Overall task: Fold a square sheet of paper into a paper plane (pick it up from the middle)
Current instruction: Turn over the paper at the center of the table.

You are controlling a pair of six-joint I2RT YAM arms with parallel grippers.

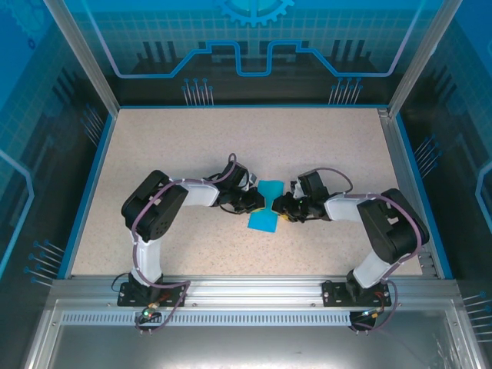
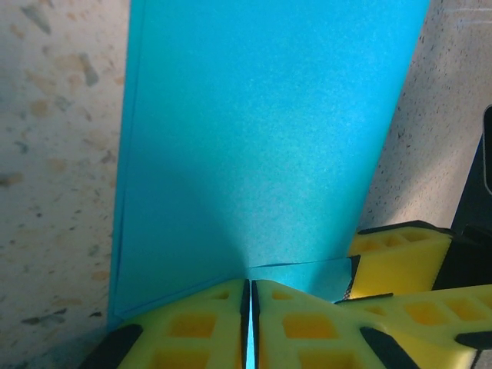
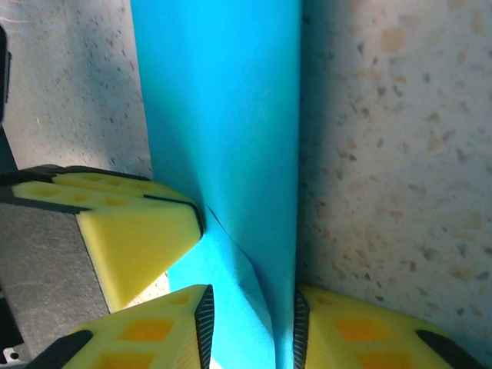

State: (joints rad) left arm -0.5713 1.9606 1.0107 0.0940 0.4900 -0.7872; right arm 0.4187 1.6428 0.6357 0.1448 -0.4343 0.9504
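Note:
The teal-blue square sheet of paper [image 1: 264,221] lies at the table's middle, pinched up and creased between both grippers. My left gripper [image 1: 259,201] comes from the left and is shut on the sheet's edge [image 2: 261,138]; a thin sliver of paper shows between its yellow fingers [image 2: 192,323]. My right gripper [image 1: 279,206] faces it from the right. Its jaws [image 3: 250,304] stand apart, with a raised fold of the paper [image 3: 223,115] in the gap between the pads. The left gripper's fingertip [image 3: 131,223] presses the paper just ahead of them.
The speckled beige table [image 1: 192,146] is bordered by a blue rim and metal posts, with glass walls around. Both arm bases sit on the metal rail [image 1: 246,290] at the near edge. The right gripper's yellow finger [image 2: 400,254] crowds the left wrist view.

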